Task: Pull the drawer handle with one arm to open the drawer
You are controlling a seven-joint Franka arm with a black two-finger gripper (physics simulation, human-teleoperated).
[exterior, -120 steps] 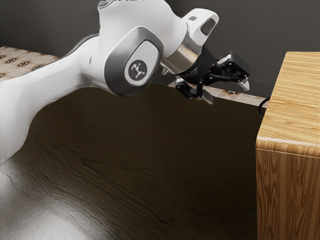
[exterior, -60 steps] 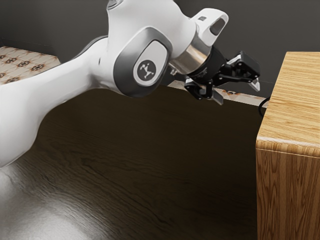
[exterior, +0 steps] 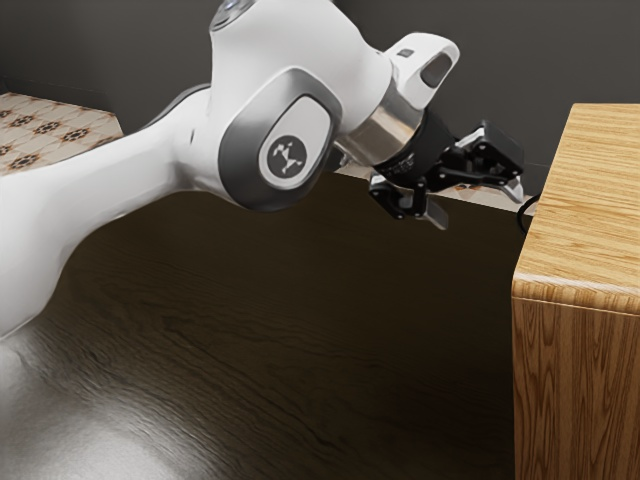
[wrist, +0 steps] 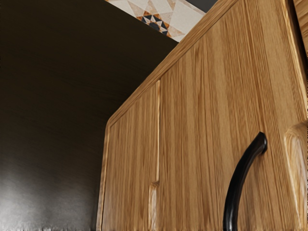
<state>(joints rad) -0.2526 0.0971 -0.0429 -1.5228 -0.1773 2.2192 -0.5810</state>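
A light wooden cabinet [exterior: 585,290] stands at the exterior view's right. A bit of its black curved drawer handle [exterior: 524,213] pokes out past the cabinet's far left edge. My black gripper [exterior: 477,201] hovers above the dark table just left of that edge, fingers spread and open, nothing between them, a short gap from the handle. In the wrist view the cabinet front [wrist: 202,130] looms close, with panel seams and the black handle [wrist: 239,180] arching off it; I cannot tell from here whether the drawer is out at all.
The dark wooden tabletop [exterior: 270,340] stretches under the arm and in front of the cabinet. A patterned tiled floor [exterior: 40,125] lies beyond the table's far edge, and its tiles [wrist: 159,17] show past the cabinet.
My hand has moved toward the exterior view's right and slightly down, closing on the cabinet's handle edge. The fingers have stayed open.
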